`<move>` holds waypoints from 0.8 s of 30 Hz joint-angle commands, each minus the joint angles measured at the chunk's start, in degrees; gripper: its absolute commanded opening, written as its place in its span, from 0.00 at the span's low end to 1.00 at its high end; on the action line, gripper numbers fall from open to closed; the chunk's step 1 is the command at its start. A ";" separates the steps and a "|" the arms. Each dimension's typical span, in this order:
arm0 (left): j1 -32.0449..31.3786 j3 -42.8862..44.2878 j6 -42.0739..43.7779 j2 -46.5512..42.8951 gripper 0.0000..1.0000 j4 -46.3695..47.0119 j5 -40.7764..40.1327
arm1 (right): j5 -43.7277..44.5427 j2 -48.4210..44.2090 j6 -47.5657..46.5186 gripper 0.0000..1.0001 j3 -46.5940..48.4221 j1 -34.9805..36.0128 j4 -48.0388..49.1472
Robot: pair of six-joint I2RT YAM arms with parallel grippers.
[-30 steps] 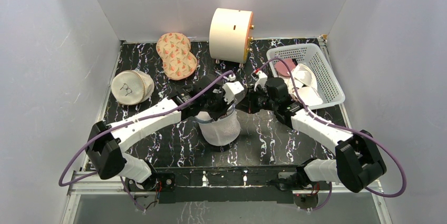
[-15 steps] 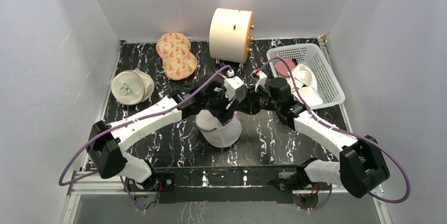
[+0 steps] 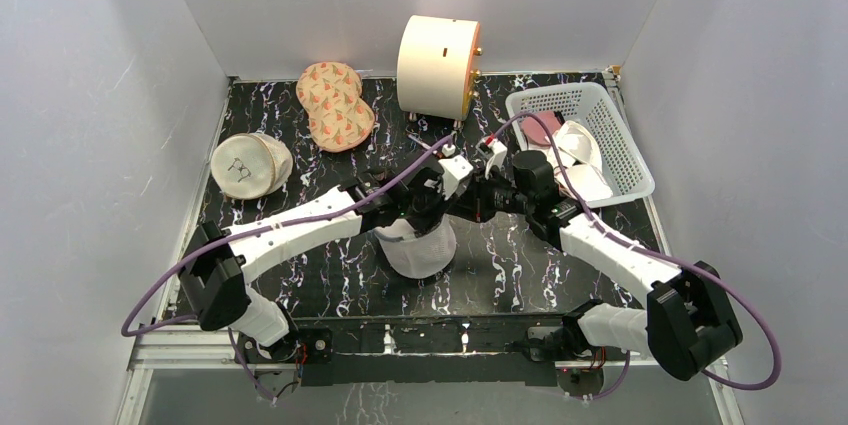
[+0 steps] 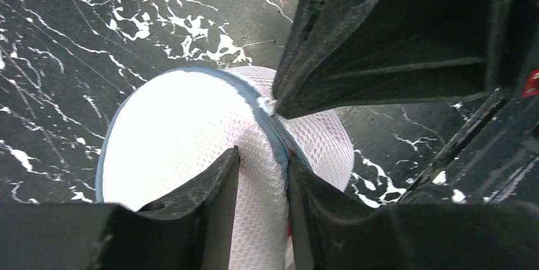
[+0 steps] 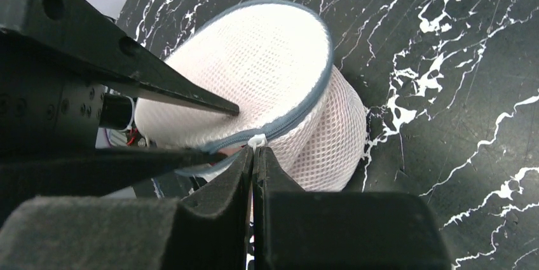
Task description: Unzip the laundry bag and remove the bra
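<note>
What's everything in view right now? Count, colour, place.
laundry bag: 1, white mesh with grey zip, table centre
zip pull: 1, white, on bag rim
round pouch: 1, cream, left
peanut-shaped pouch: 1, orange patterned, back left
cylinder: 1, cream, back centre
basket: 1, white, back right, holding white and dark-red items
table: 1, black marbled
left hand: 1, black, closing on bag mesh
right hand: 1, black, shut on zip pull

Robot lab cell: plain grey walls (image 3: 90, 95), black marbled table (image 3: 520, 265), L arm (image 3: 300, 225) & R arm (image 3: 610, 245) at near edge.
</note>
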 commanded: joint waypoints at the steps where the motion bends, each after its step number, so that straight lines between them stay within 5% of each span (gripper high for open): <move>1: 0.02 1.76 1.65 -0.95 0.26 -1.52 -3.70 | 1.59 -1.81 -0.87 0.00 -0.20 0.05 0.73; 11: 0.02 8.35 11.09 1.47 0.00 -2.10 -5.47 | 9.61 -1.90 0.99 0.00 -0.43 -0.67 2.26; 18: -0.01 14.49 16.04 4.59 0.00 0.79 -4.33 | 12.21 -3.65 1.06 0.00 -0.18 -0.83 1.57; 24: 0.00 6.89 18.56 -0.02 0.00 5.39 0.47 | 18.51 -5.03 1.21 0.00 -0.74 -2.13 -0.11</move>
